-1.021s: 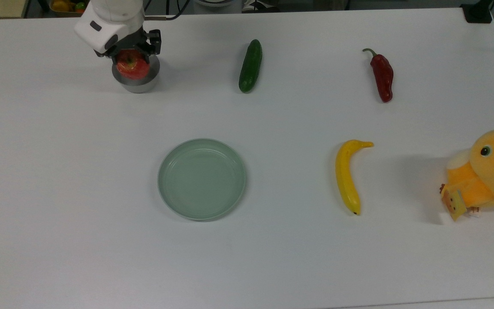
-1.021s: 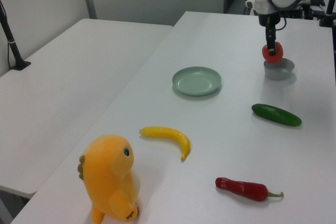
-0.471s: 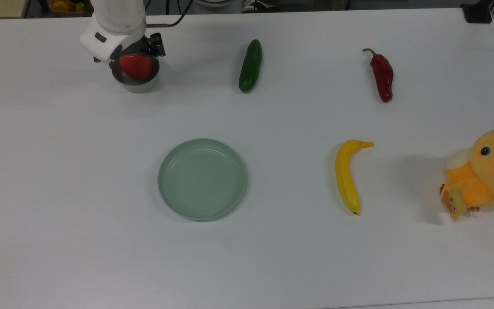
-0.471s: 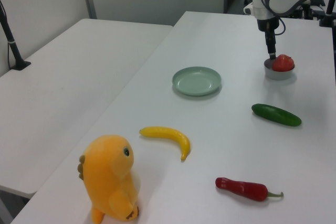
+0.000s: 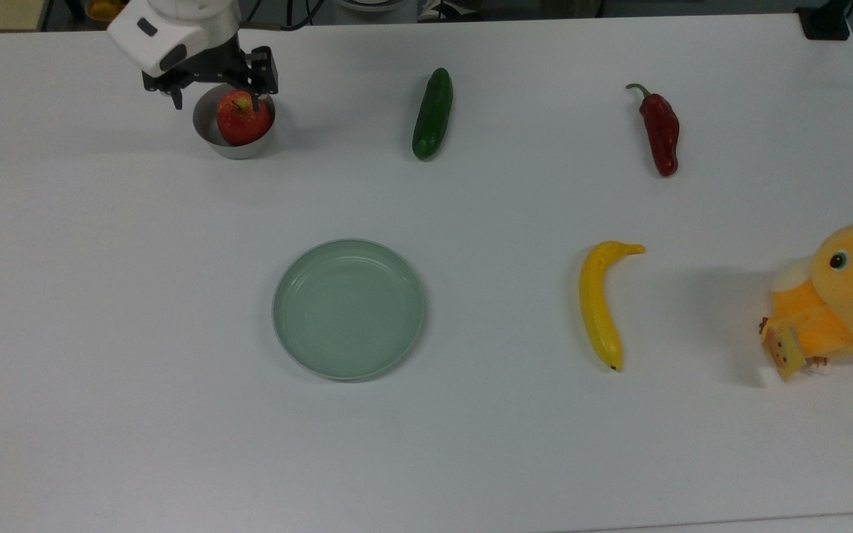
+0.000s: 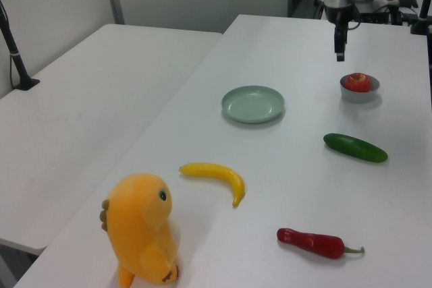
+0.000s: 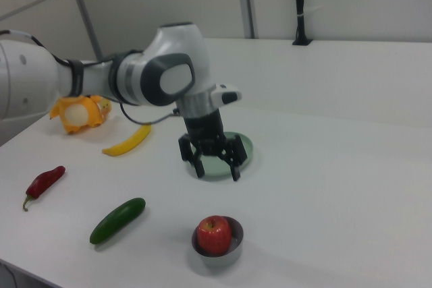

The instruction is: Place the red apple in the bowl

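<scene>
Apple (image 5: pixel 243 117) now sits inside the bowl (image 5: pixel 208 126), stem up, resting free; nothing touches it. In the right view the apple (image 7: pixel 214 234) fills most of the bowl (image 7: pixel 233 249) and stands a little above the rim.

Change over the last second: a second ago the apple was pinched between the fingers just above the bowl; half a second ago it was down in the bowl with the fingers close over it. Now the gripper (image 5: pixel 212 85) has let go and lifted. Its fingers are spread wide, nothing between them, seen best in the right view, where the gripper (image 7: pixel 216 163) hangs well above the fruit. In the left view the gripper (image 6: pixel 339 48) is up and clear, at about 11 o'clock from the bowl (image 6: pixel 359 92).

Position, top view: the bowl is at about 11 o'clock from the plate (image 5: pixel 349 309), well apart from it, and at 9 o'clock from the cucumber (image 5: pixel 432 113). Chili (image 5: pixel 660 132), banana (image 5: pixel 600 302) and plush toy (image 5: pixel 841 296) lie undisturbed on the table (image 5: pixel 471 444).

Reading: the placement looks complete. The apple appears settled and not rocking, though one moment cannot confirm that. What remains, by my judgement, is only to draw the arm away without brushing the rim.
</scene>
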